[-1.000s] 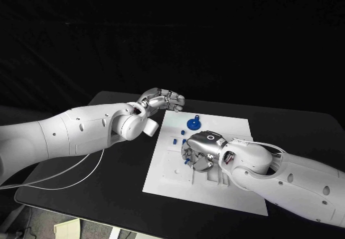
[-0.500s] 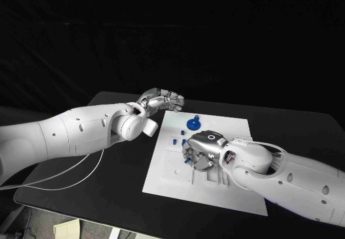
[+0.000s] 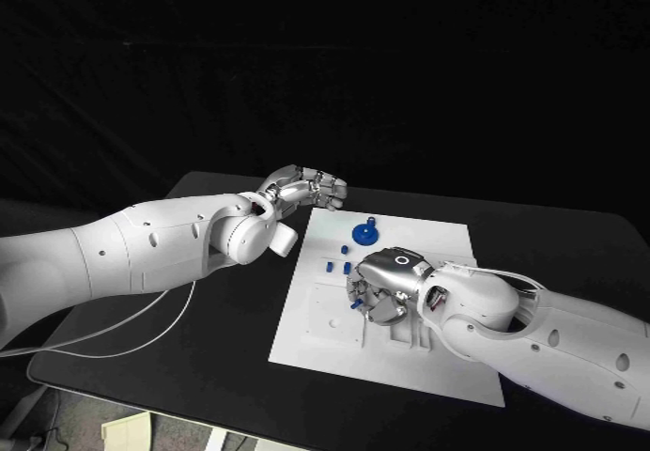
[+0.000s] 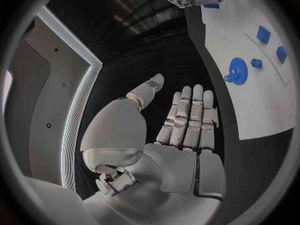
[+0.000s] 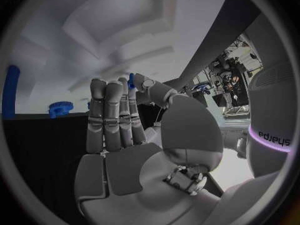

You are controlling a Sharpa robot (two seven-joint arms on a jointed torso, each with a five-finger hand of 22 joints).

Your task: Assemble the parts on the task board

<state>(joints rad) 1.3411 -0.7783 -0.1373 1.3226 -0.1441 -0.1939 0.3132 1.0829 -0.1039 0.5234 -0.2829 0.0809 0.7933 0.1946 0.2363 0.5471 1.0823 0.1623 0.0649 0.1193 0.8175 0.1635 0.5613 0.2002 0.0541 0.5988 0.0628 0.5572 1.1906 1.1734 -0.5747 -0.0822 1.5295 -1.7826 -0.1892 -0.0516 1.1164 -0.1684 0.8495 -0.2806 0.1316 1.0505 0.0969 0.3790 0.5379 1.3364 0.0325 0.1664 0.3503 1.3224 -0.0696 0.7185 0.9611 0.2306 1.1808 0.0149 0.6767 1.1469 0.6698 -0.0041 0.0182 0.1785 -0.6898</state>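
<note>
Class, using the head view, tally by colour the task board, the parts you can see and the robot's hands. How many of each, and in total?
White: 1, the task board
Blue: 5, one round part, 3 small pieces, one fingertip piece
Silver: 2, left hand, right hand
Total: 8

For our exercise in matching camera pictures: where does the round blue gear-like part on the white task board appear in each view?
Head view: blue gear near the board's far edge.
Left wrist view: gear on the task board, beyond the left hand.
Right wrist view: toothed blue piece, probably it.
Shared landmark: the task board.
</note>
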